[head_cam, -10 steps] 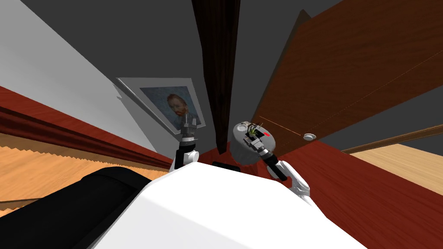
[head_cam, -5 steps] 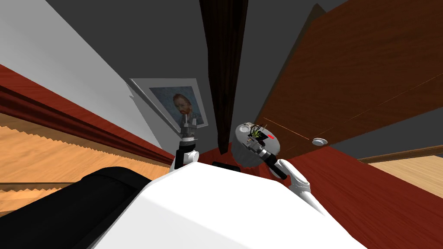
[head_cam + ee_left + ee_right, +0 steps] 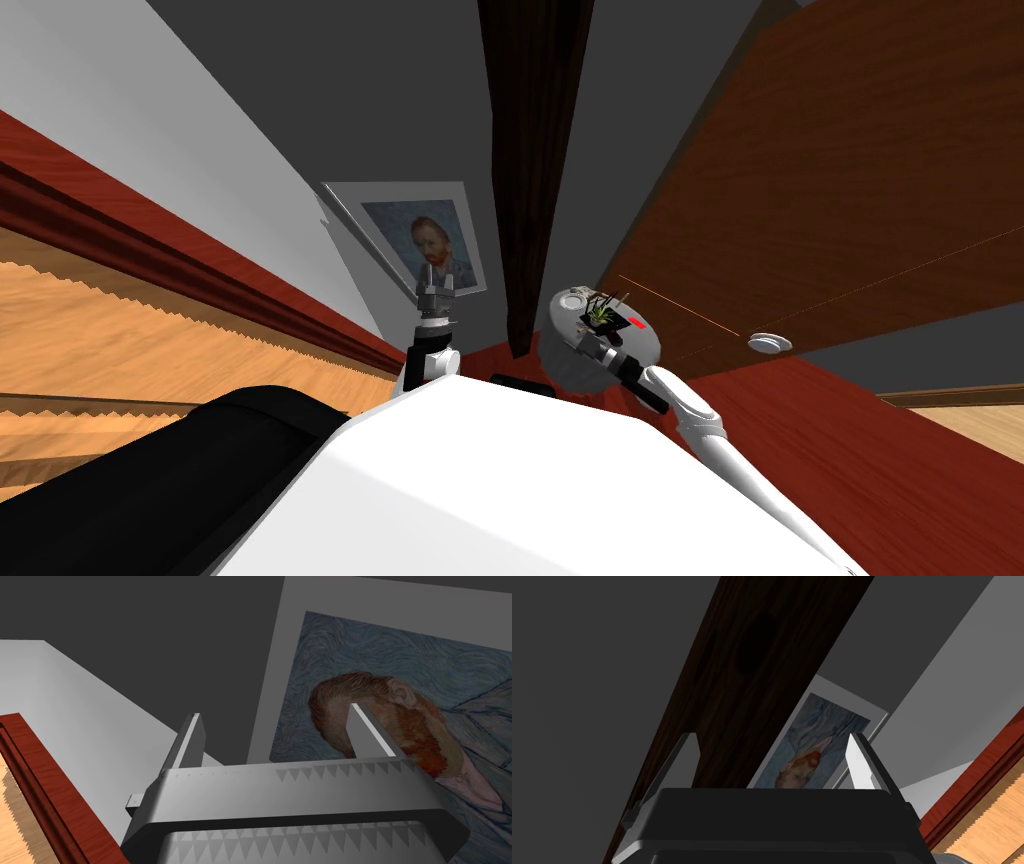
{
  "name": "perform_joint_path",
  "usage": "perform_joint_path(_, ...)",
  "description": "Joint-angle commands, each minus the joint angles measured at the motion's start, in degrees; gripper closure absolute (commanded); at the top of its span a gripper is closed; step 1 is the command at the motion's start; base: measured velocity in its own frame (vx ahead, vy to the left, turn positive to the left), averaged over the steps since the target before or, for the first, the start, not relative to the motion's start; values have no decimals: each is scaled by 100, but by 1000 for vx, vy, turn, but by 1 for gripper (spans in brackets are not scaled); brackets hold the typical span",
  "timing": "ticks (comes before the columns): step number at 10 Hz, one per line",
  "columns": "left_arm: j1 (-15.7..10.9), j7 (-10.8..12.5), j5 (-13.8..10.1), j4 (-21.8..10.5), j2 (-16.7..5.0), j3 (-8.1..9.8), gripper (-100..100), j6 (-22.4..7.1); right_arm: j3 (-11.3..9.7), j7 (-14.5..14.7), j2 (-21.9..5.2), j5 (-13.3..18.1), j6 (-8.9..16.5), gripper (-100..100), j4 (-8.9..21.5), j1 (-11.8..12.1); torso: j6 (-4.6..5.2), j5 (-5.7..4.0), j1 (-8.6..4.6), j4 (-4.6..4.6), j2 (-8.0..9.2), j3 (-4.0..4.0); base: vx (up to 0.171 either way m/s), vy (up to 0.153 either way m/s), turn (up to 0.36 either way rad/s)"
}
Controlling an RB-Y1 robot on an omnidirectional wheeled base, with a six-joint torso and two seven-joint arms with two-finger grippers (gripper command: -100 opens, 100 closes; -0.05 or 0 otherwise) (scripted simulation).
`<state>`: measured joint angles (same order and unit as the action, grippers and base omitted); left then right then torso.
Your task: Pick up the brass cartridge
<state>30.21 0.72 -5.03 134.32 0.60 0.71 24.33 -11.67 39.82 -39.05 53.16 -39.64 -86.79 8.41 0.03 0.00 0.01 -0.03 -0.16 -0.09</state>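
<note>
1. My left gripper (image 3: pixel 276 712) is up at 11 o'clock, jaws wide, holding nothing.
2. My right gripper (image 3: pixel 772 736), at 1 o'clock, has wide, empty jaws, just by a round grey table (image 3: pixel 560 362).
3. Small things (image 3: pixel 600 314) sit on it. I think the brass cartridge is there, but I cannot tell which it is.
4. This looks like the reaching step. Next, the right gripper must tip down toward the table top.

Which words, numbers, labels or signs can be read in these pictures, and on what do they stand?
None can be read.
The grey-framed painted portrait of a red-bearded man bears no visible writing.
The small red patch on the round grey stand is too small to tell.
</note>
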Motion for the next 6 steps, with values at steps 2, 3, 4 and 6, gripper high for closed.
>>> perform_joint_path(2,1,0,0,0,0,0,0,0,-202,176,-268,438,-86,-100,332,-183,4,-1,-1,0,1,1,34,7,84)
perform_joint_path(3,0,0,0,0,0,0,0,0,-202,176,-268,546,-86,-100,332,-183,1,0,0,0,-2,-1,37,7,59)
perform_joint_path(4,1,0,0,0,0,0,0,0,-332,280,-445,744,-142,-100,552,-299,4,0,0,-1,-1,-1,42,11,111)
perform_joint_path(6,1,0,0,0,0,0,0,0,-465,373,-616,1043,-191,-100,765,-412,5,0,1,-1,-1,-1,41,11,84)
